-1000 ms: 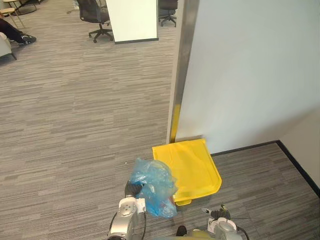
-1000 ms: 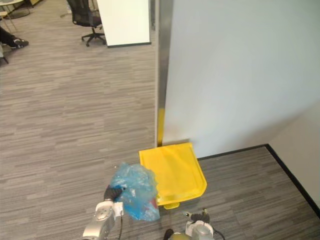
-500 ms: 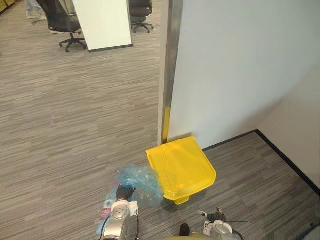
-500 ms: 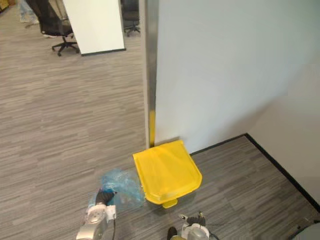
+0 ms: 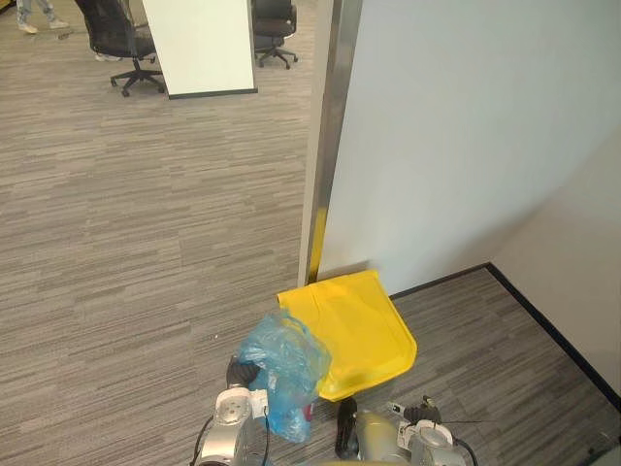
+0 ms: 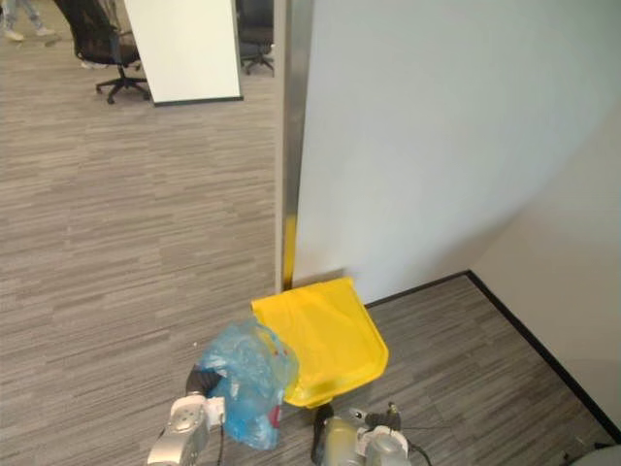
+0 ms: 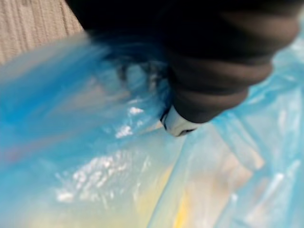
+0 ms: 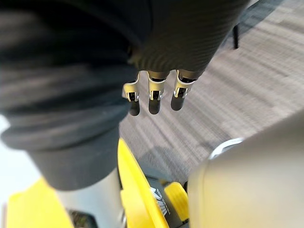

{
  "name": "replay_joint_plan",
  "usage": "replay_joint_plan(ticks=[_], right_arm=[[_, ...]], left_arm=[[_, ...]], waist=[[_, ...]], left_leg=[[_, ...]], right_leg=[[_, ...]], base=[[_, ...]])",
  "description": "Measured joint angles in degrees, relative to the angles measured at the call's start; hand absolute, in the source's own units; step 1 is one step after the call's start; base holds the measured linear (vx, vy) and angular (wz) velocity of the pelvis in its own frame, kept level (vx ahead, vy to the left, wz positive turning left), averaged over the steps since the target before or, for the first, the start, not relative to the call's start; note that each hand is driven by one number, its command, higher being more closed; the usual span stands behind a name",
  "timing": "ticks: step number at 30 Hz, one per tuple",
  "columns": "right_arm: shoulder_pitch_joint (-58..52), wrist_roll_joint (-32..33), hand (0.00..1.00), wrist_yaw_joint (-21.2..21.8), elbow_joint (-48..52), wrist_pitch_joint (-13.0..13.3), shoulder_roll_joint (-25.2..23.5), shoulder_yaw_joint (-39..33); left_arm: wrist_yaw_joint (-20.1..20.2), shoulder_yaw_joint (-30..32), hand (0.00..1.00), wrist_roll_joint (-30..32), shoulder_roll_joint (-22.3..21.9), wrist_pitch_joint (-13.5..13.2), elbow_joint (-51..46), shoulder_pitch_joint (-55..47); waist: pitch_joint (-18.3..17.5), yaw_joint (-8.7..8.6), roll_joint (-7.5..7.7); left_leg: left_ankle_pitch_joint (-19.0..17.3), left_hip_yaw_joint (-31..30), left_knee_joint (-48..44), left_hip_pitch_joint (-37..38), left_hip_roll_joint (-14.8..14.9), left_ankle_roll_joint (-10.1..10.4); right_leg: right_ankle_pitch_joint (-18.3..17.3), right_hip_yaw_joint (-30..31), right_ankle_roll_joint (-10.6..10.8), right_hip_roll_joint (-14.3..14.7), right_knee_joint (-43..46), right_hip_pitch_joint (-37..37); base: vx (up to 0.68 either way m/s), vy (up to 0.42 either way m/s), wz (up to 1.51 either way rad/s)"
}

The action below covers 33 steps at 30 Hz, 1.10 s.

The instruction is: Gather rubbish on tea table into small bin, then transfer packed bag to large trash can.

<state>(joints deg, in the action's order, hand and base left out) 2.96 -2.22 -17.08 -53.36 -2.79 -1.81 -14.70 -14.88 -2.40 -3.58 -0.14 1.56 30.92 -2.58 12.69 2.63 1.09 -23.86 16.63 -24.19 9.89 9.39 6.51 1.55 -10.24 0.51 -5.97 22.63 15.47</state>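
A crumpled blue rubbish bag (image 5: 286, 374) hangs from my left hand (image 5: 242, 373), which is shut on its gathered top near the bottom of the eye views. In the left wrist view the blue bag (image 7: 109, 156) lies right against the hand's dark cover (image 7: 213, 80). The bag overlaps the left front corner of a yellow trash can lid (image 5: 354, 325), which is closed and stands on the floor against the white wall. My right hand (image 8: 152, 97) hangs with relaxed fingers above the carpet, holding nothing, with the yellow can (image 8: 137, 190) just below it.
A metal pillar edge (image 5: 325, 146) and a white wall (image 5: 466, 126) rise behind the can, with black skirting (image 5: 553, 325) along the right. A white panel (image 5: 199, 44), office chairs (image 5: 121, 39) and a person's legs (image 5: 34, 15) are far back left on grey carpet.
The camera has shifted. My left hand still holds the blue bag, and it overlaps the yellow lid's left corner.
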Motion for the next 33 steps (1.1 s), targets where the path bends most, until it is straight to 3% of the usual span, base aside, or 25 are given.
replay_joint_plan(ticks=[2,4,7,10,18,24,26,27,28,30,31,32,33], right_arm=[[0.27,0.0,0.0,-0.11,0.22,0.0,0.65,-1.63],[-0.07,0.02,0.0,-0.22,0.42,0.02,0.57,-2.02],[-0.81,0.13,0.0,-0.27,0.76,0.03,0.57,-2.71],[-1.33,0.27,0.0,-0.5,0.69,-0.02,0.47,-3.26],[-3.12,0.65,0.0,-0.36,0.89,0.01,-0.11,-3.06],[-4.14,0.51,0.0,0.25,0.93,0.07,-0.59,-3.07],[-4.27,0.37,0.0,0.29,0.96,0.1,-0.28,-3.21],[-3.91,0.34,0.0,0.27,0.96,0.09,-0.27,-3.21],[-4.04,0.37,0.0,0.28,1.24,0.13,-0.48,-2.93],[-5.19,0.32,0.0,0.28,0.53,0.06,-0.94,-2.47],[-5.29,0.33,0.0,0.3,0.4,0.07,-0.99,-2.24],[-5.31,0.35,0.0,0.4,0.08,0.07,-1.02,-1.81],[-5.26,0.35,0.0,0.38,0.16,0.06,-0.86,-1.92]], left_arm=[[-0.03,-0.03,1.0,0.0,-0.94,-0.35,-0.01,1.69],[-0.01,0.02,1.0,0.02,-0.51,-1.14,-0.26,2.04],[0.01,0.25,1.0,0.02,-0.12,-1.18,-0.91,2.33],[-0.13,0.45,1.0,0.01,0.53,-1.12,-1.03,2.2],[0.33,-0.39,1.0,0.08,1.17,-1.04,-1.04,1.56],[0.41,-0.96,1.0,0.03,1.13,-0.68,-1.04,-0.62],[0.43,-0.86,1.0,0.01,0.83,-0.63,-1.07,-1.16],[0.45,-0.75,1.0,-0.01,0.68,-0.63,-1.16,-1.28],[0.43,-0.51,1.0,-0.04,0.74,-0.71,-2.34,-1.82],[0.47,-0.55,1.0,-0.03,0.46,-0.72,-3.28,-2.58],[0.47,-0.54,1.0,-0.03,0.42,-0.72,-3.32,-3.02],[0.53,-0.21,1.0,-0.04,0.29,-0.58,-3.14,-3.89],[0.45,0.92,1.0,-0.02,-0.65,-0.06,-2.93,-4.56]], waist=[[0.38,0.04,-0.95],[0.34,0.26,-0.93],[0.15,0.37,-0.62],[-0.04,1.35,-0.55],[-2.76,0.73,-0.17],[-4.29,0.64,0.76],[-4.3,0.6,0.71],[-4.52,0.76,-0.15],[-5.12,0.27,0.35],[-6.17,0.69,2.15],[-6.27,0.78,2.15],[-6.82,0.78,2.41],[-8.06,1.38,1.08]], left_leg=[[0.11,-3.15,0.05,0.06,0.28,-0.18],[0.1,-5.18,-0.07,-0.04,1.02,-0.2],[-0.62,-8.05,-0.56,-2.17,1.7,-0.7],[-2.0,-8.58,-1.06,-4.3,2.56,0.38],[-2.06,-10.0,-0.09,-1.81,1.37,0.78],[-0.79,-9.34,1.65,-1.31,-0.6,0.03],[2.69,-9.18,5.61,0.15,-1.03,-1.11],[3.69,-8.9,6.93,0.15,-0.28,-1.55],[5.06,-8.52,9.74,0.41,-0.27,-0.75],[6.77,-9.54,11.58,0.35,-1.05,-0.15],[6.84,-9.53,11.42,0.33,-1.01,-0.02],[7.09,-9.38,11.22,0.26,-1.18,0.45],[7.38,-8.53,12.2,-0.69,-0.52,0.75]], right_leg=[[-4.01,-0.52,-0.23,0.0,4.06,0.66],[-5.48,-0.7,0.3,0.66,5.11,0.48],[-6.66,1.52,0.82,1.63,5.36,0.91],[-6.7,1.2,0.81,2.19,5.19,2.59],[-7.36,0.99,1.24,0.52,5.5,0.08],[-4.49,1.65,2.49,-1.11,5.54,0.64],[1.65,1.63,3.66,-1.43,5.23,1.41],[1.77,1.92,3.66,-1.23,5.0,1.41],[-2.39,1.84,2.02,-2.22,13.47,2.42],[-9.56,1.38,1.26,-4.08,22.77,0.09],[-11.01,1.4,1.02,-4.18,22.98,-0.97],[-13.13,1.31,2.7,-3.5,18.33,-2.71],[-14.21,1.72,4.09,-0.8,9.87,-5.28]], base=[[0.22,-0.116,0.3],[0.14,-0.083,0.24],[0.08,-0.025,0.46],[0.04,0.021,0.1],[0.02,0.051,0.1],[-0.08,0.032,-0.01],[-0.16,0.005,0.03],[-0.16,-0.031,0.3],[-0.11,-0.055,0.51],[-0.09,-0.119,0.53],[-0.09,-0.175,0.09],[-0.07,-0.115,-0.31],[-0.07,-0.115,-0.45]])
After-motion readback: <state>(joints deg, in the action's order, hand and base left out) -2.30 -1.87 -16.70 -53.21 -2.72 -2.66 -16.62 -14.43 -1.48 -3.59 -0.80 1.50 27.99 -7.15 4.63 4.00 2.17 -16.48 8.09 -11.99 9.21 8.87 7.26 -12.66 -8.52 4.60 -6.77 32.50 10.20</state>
